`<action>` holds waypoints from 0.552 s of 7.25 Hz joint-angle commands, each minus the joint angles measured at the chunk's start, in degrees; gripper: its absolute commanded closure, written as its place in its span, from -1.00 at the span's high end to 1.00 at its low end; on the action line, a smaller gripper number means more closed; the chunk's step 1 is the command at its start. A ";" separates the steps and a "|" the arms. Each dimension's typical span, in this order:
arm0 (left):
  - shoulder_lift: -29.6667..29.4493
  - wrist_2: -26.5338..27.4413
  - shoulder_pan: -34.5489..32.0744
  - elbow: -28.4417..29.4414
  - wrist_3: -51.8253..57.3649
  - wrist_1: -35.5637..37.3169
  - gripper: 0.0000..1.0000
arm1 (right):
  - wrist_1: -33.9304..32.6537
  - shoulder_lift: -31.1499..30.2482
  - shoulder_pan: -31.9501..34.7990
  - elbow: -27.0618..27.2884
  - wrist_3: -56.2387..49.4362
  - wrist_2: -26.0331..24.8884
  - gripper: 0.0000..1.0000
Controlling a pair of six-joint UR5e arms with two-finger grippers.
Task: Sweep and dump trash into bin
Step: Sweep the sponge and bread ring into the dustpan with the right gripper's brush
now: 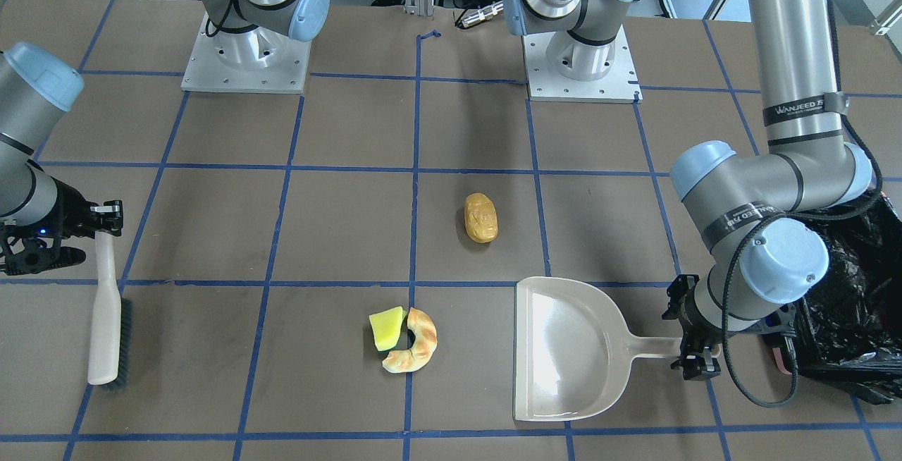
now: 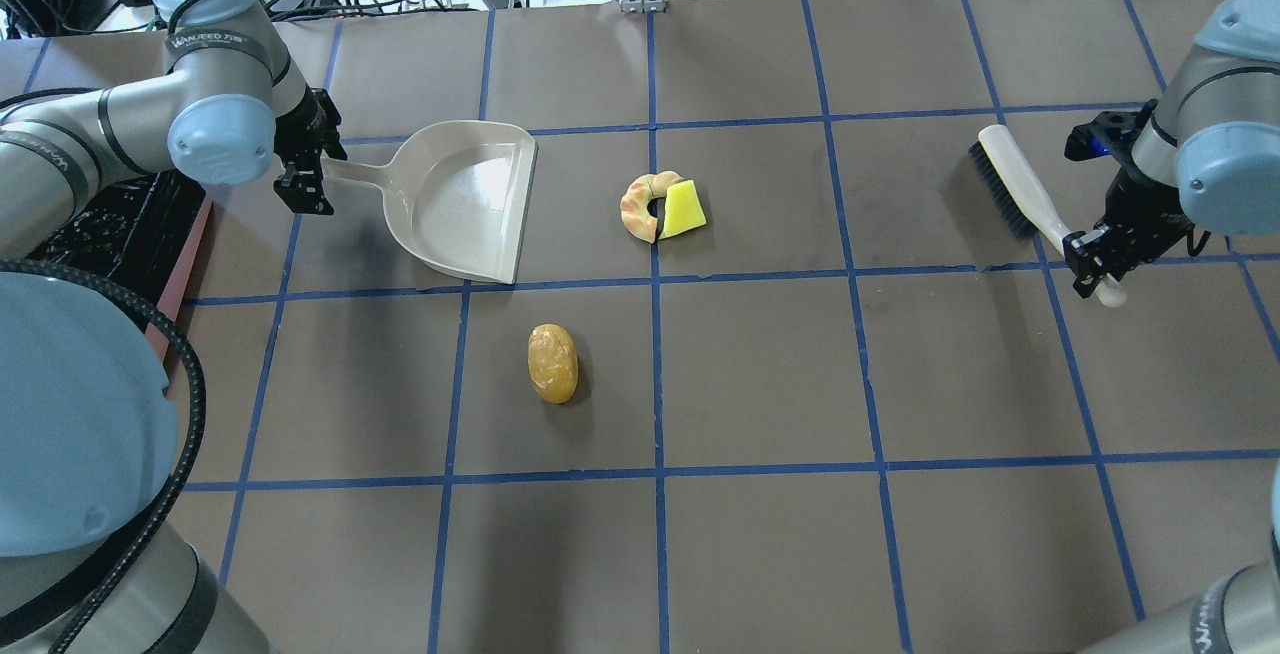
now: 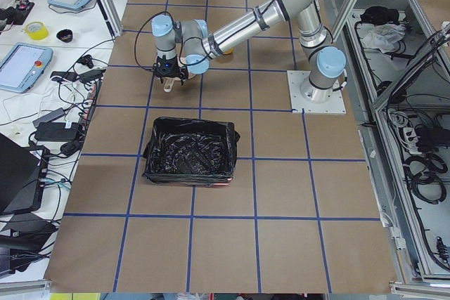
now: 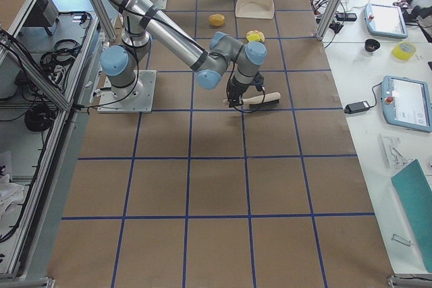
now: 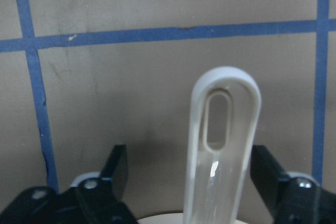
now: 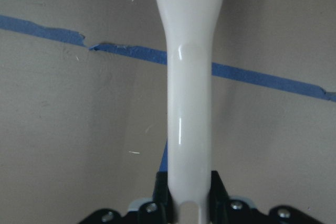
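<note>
The golden-brown potato-shaped lump (image 1: 480, 218) lies alone mid-table. The yellow sponge (image 1: 386, 327) touches the curved tan croissant piece (image 1: 416, 345). The beige dustpan (image 1: 571, 348) lies flat, its mouth facing them. My left gripper (image 1: 687, 337) is open, its fingers on either side of the dustpan handle (image 5: 223, 145). My right gripper (image 1: 106, 218) is shut on the handle of a white brush (image 1: 106, 320) with dark bristles; the wrist view shows the handle (image 6: 189, 103) pinched tight. The pink bin with its black bag (image 3: 190, 151) stands behind my left arm.
The bin's black liner (image 2: 110, 224) sits on the table's left side, right beside the left arm's elbow. The two arm bases (image 1: 246, 59) stand at the robot's side of the table. Blue tape lines grid the brown tabletop (image 2: 760, 364).
</note>
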 commanded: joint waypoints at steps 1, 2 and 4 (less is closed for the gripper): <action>0.18 -0.04 -0.05 0.13 -2.59 0.05 -1.00 | 1.28 -2.21 2.53 -0.53 1.07 -0.66 -0.96; 0.62 -1.18 -0.05 0.04 -2.51 0.05 -1.00 | 1.73 -2.92 6.56 -0.27 5.34 -4.15 -0.98; 2.46 -2.86 -0.83 0.57 -2.42 0.14 -1.00 | 7.95 -5.64 13.51 -0.27 20.24 -3.75 -1.00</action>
